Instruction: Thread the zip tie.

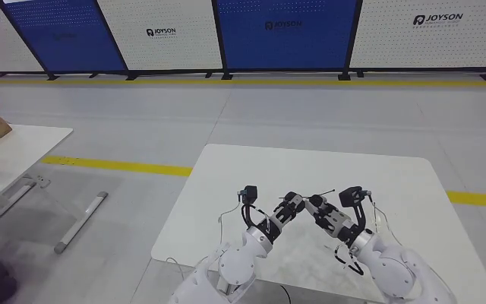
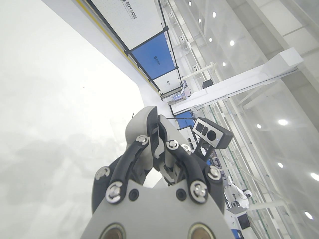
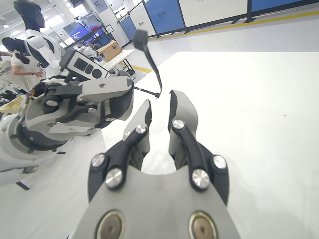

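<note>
Standing under everything is one big white table [image 1: 380, 175]. Two arms come in from its near edge and lean toward each other, so their claws almost meet above the table. The left gripper [image 2: 156, 119] is squeezed tight on the thin tail of one zip tie [image 3: 150, 59]. The right gripper [image 3: 160, 100] grips nothing; its two fingers [image 3: 183, 110] are spread apart. Two black zip ties are there, up in the air between the two claws. They meet just past the right fingertips, and the boxy head of one sticks up above them.
</note>
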`<state>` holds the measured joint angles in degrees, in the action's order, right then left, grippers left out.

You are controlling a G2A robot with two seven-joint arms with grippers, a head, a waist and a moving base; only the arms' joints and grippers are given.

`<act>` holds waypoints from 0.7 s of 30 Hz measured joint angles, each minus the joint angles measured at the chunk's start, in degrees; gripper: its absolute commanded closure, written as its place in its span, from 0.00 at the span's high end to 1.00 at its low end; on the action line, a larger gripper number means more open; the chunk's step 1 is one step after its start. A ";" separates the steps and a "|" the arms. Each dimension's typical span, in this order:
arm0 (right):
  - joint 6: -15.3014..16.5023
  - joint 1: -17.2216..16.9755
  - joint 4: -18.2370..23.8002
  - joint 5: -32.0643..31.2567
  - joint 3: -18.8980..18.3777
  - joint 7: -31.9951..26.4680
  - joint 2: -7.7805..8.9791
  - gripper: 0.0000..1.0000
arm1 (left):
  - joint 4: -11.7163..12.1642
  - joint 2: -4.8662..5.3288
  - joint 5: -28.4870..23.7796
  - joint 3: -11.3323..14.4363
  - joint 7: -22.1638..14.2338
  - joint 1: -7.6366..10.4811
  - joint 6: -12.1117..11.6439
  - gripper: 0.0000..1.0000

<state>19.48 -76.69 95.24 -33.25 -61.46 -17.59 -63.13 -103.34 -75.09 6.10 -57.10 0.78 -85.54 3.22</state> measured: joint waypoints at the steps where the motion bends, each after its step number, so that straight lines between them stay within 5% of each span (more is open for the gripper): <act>1: 0.00 0.02 0.07 0.07 0.05 0.09 0.06 0.20 | 0.00 0.00 0.00 0.00 0.00 0.00 0.00 0.00; 21: 0.00 1.75 -0.61 2.42 1.35 0.78 0.73 0.00 | 0.00 0.00 0.00 0.00 0.00 0.00 0.00 0.00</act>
<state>19.48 -74.93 94.63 -30.82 -60.10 -16.81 -62.40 -103.34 -75.09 6.10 -57.10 0.78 -85.54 3.22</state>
